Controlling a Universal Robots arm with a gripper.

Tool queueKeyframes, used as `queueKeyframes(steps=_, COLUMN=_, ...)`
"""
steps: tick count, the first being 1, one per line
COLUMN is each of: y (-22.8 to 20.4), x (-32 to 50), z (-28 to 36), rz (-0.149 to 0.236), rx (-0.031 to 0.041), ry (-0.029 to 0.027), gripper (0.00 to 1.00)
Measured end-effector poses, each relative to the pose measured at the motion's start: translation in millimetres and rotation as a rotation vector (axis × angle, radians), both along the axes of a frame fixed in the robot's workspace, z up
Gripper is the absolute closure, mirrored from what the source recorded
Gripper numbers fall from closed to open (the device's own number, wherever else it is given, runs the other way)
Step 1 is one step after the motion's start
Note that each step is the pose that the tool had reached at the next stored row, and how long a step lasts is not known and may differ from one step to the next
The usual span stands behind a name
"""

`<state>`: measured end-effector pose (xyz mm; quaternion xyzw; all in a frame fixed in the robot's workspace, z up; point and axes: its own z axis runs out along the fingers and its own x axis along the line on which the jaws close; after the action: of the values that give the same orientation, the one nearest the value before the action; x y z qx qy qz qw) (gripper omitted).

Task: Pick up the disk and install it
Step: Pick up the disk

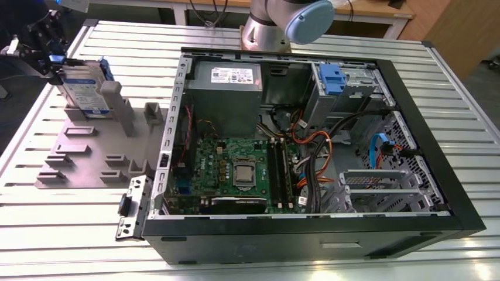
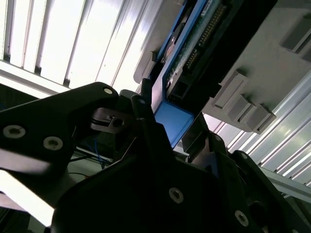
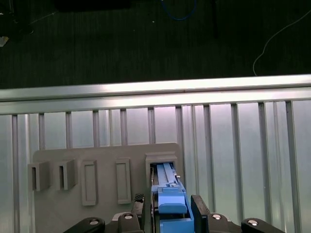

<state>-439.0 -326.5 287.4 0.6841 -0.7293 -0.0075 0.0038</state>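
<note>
Here the disk [image 1: 84,89] stands on edge in the grey holder [image 1: 78,161] on the table [image 1: 47,228], at the exterior view's left, outside the open computer case [image 1: 461,205]. Lifted crooked, I judge, it could bind in its slot or slip free. My pincer [image 3: 171,213] is closed to the width of the blue carrier [image 3: 171,201], seemingly clamping its top end.

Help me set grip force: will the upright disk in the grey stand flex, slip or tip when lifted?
Probably stiff: the disk is a flat metal-looking slab. Apt to tip if nudged, since it stands on edge in the grey stand. Its smooth blue frame may slip.
</note>
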Motion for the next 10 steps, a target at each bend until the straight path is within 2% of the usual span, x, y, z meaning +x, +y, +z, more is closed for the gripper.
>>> queueKeyframes(steps=2, y=0.0, x=0.0, z=0.0, rz=0.000, rx=-0.0001, ry=0.0000, gripper=0.52)
queueKeyframes(steps=3, y=0.1, x=0.0, z=0.0, rz=0.000, rx=0.0000, ry=0.0000, gripper=0.59)
queueKeyframes(steps=10, y=0.2, x=0.0, z=0.0, rz=0.000, rx=0.0000, ry=0.0000, gripper=0.63)
